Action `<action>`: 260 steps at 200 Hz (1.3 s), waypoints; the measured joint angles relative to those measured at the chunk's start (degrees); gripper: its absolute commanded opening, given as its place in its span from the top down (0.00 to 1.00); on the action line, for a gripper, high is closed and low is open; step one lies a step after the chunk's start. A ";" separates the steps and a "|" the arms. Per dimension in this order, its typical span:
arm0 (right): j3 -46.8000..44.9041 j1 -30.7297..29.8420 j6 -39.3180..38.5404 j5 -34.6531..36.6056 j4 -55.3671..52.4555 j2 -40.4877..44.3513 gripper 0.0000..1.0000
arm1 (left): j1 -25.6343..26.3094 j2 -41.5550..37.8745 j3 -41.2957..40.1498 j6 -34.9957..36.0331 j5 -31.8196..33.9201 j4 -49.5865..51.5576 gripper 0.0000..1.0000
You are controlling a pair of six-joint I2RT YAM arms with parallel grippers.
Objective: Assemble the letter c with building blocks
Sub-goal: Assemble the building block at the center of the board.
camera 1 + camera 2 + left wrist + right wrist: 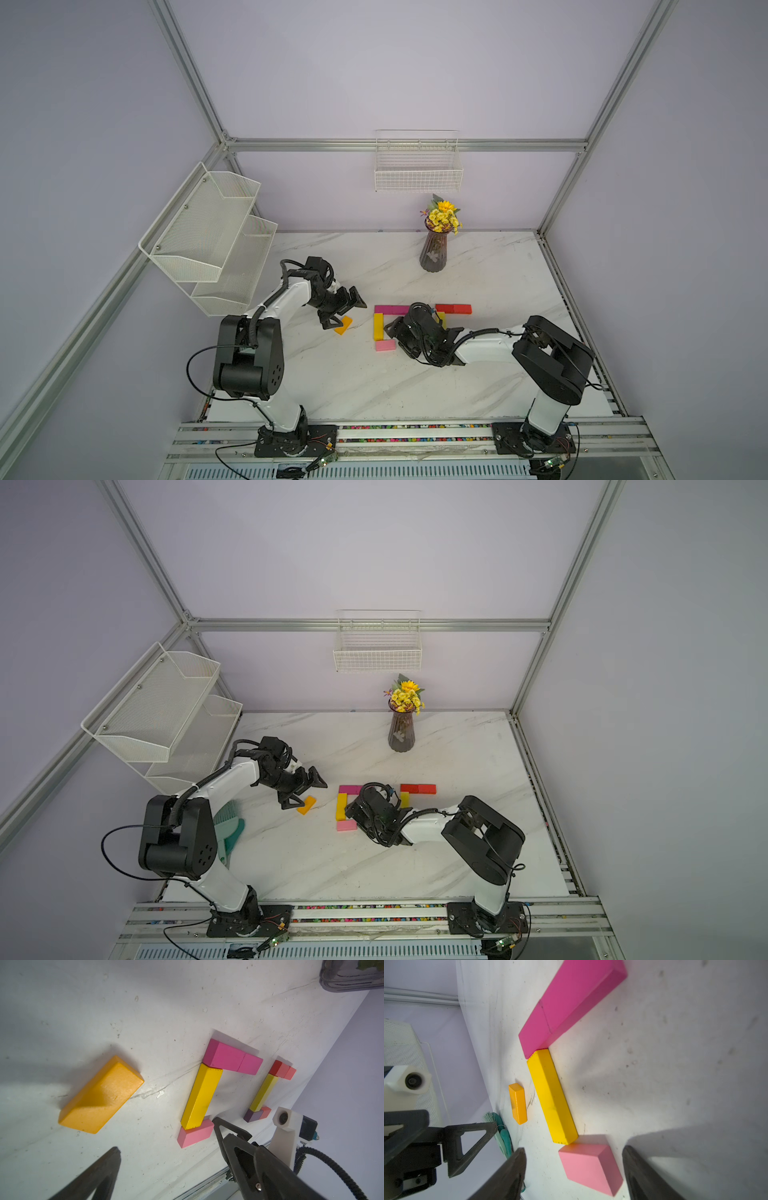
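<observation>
Left gripper [347, 316] hangs empty with its jaws spread wide, right at the orange block [343, 325], which lies slanted and alone on the white table [353, 386], left of the rest. Over to the right gripper [573, 1151]: jaws part open, gripping nothing, hovering at the pink block [589, 1167], which sits between the fingers [515, 1169] with a clear gap on one side. That pink block touches the near end of a long yellow block [378, 326], and from its far end two magenta blocks [391, 309] run to the right, end to end. Further right there is a second group: two red blocks [453, 308] on the far side, a second yellow block [263, 1093] running nearward from them, and a purple block [252, 1115] at its near end. A vase of flowers [434, 253] stands far back
</observation>
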State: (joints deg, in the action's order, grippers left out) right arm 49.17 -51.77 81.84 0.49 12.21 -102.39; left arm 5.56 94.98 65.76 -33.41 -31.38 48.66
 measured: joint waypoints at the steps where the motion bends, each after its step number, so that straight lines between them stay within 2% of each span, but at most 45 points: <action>1: 0.04 0.00 -0.04 -0.02 0.00 -0.02 0.24 | 0.00 0.00 -0.04 0.00 -0.02 0.00 0.00; 220: 2.16 -1.25 -1.14 -0.35 -0.85 -1.44 0.25 | -0.04 -1.57 -1.97 -0.02 -0.72 0.17 0.00; 260: -1.14 -1.51 -1.11 -0.13 -2.32 1.99 0.24 | -0.04 -1.57 -1.97 -0.04 -1.05 0.17 0.00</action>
State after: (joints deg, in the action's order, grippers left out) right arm 48.03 -53.28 80.73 0.36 9.89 -100.40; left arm 5.52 93.41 63.79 -33.45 -32.42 48.84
